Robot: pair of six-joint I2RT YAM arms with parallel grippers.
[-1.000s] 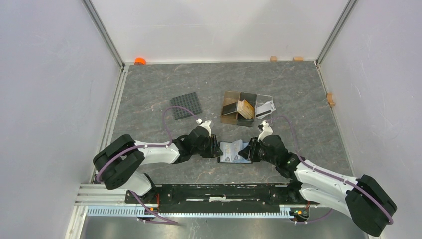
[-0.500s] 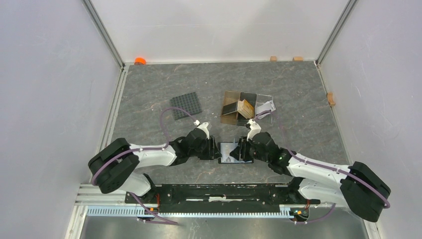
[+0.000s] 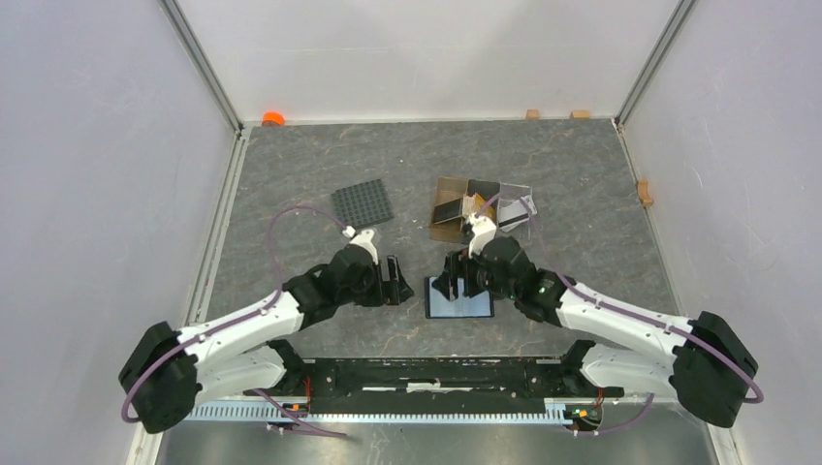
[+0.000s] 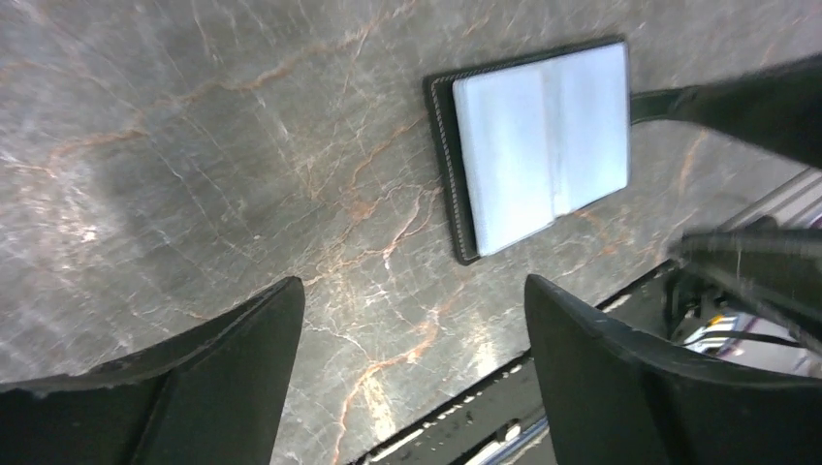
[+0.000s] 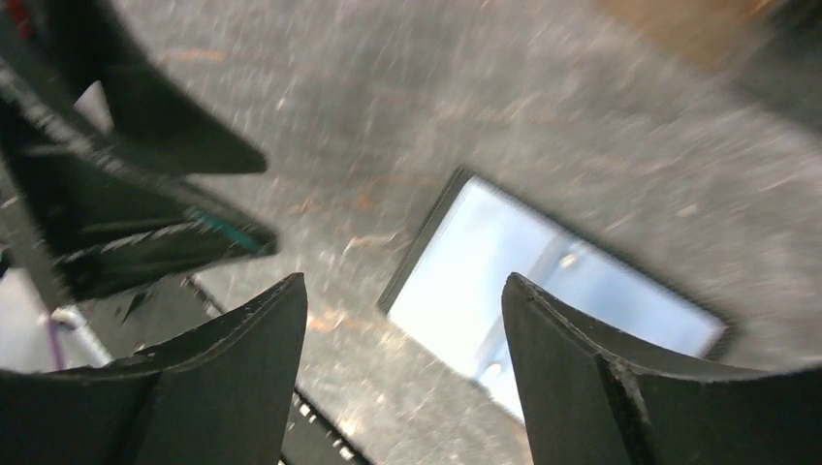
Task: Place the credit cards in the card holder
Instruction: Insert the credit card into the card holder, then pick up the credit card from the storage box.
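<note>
Card holder (image 3: pixel 461 304) lies spread open and flat on the grey marbled tabletop (image 3: pixel 291 174), pale blue-grey inside facing up within a black rim, near the front edge between the two arms. The right end effector (image 3: pixel 454 285) hangs over the holder's far left corner with its fingers spread wide and nothing between them; its wrist view is blurred but shows the pale panel below the gap. The left end effector (image 3: pixel 397 285) sits just left of the holder and apart from it, fingers likewise wide apart, with only bare stone between them. Farther back, tan-orange credit cards (image 3: pixel 474 204) stand in a brown translucent box (image 3: pixel 448 213), partly hidden by the right wrist. Whitish cards (image 3: pixel 524 206) lie in a clear tray (image 3: pixel 514 194) at the box's right side. A black gridded mat (image 3: pixel 363 202) lies left of the box, well apart.
</note>
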